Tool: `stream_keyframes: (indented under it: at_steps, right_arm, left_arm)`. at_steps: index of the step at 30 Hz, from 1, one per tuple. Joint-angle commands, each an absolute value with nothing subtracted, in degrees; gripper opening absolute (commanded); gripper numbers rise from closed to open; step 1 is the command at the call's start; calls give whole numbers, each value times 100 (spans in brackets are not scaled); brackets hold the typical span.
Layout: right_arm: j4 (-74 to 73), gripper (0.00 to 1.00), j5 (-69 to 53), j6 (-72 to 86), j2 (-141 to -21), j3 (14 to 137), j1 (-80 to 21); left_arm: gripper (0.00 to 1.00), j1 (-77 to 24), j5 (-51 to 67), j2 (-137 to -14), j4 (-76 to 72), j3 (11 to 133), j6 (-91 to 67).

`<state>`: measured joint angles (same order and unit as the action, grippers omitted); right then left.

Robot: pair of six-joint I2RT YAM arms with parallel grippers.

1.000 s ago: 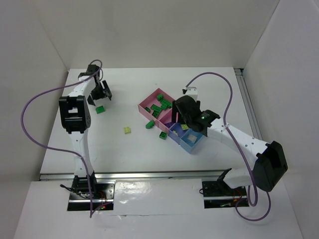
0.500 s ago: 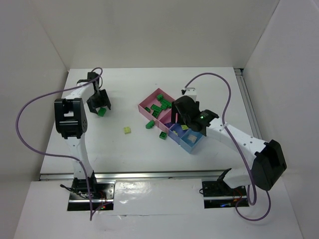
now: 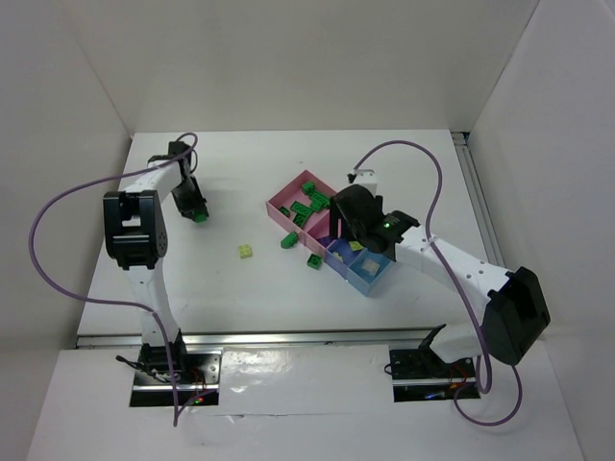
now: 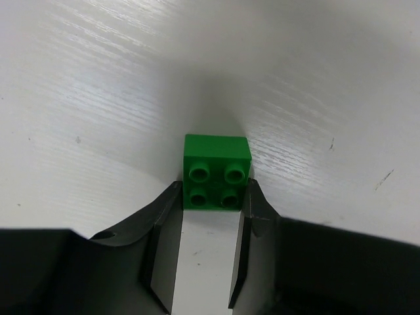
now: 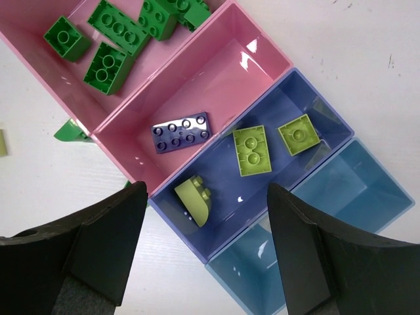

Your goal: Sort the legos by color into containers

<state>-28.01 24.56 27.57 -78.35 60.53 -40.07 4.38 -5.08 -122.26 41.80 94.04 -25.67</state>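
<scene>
A dark green lego [image 4: 216, 170] lies on the white table at the far left [image 3: 199, 215]. My left gripper [image 4: 214, 193] is shut on it, both fingers pressed against its sides. The containers [image 3: 332, 235] sit mid-table. In the right wrist view, the first pink bin [image 5: 79, 98] holds several dark green legos, and the second pink bin [image 5: 223, 72] holds a dark purple plate [image 5: 182, 131]. The periwinkle bin [image 5: 289, 98] has three yellow-green legos, one of them [image 5: 251, 149] lying flat. My right gripper [image 5: 207, 190] hovers open above the bins.
Two loose dark green legos [image 3: 288, 240] [image 3: 314, 261] lie just left of the containers. A pale yellow-green one [image 3: 246, 251] lies further left. The light blue bin [image 5: 354, 190] is the end one. White walls enclose the table on three sides.
The left arm moved level to the green lego and its jaws closed from wide open onto the brick's sides. The right arm has stayed nearly still above the bins.
</scene>
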Motion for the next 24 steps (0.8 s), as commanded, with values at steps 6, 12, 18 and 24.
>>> stream_keyframes:
  at_steps: [6,12,18,24]
  right_arm:
    - [-2821,81,2601,2672,-7822,6337,-3981]
    - [-2997,81,2873,2725,-7647,6337,-3981]
    - [-3199,81,3076,2830,-7357,6284,-3929]
    - [-3375,81,3129,2883,-7234,6284,-3876]
  left_arm:
    - [30,-491,183,-11461,4605,10071,-2373]
    - [30,-1800,456,-11767,4948,11063,-2373]
    - [38,-2373,686,-12497,5158,12213,-2548]
    - [85,-2602,686,-12755,5493,12938,-2601]
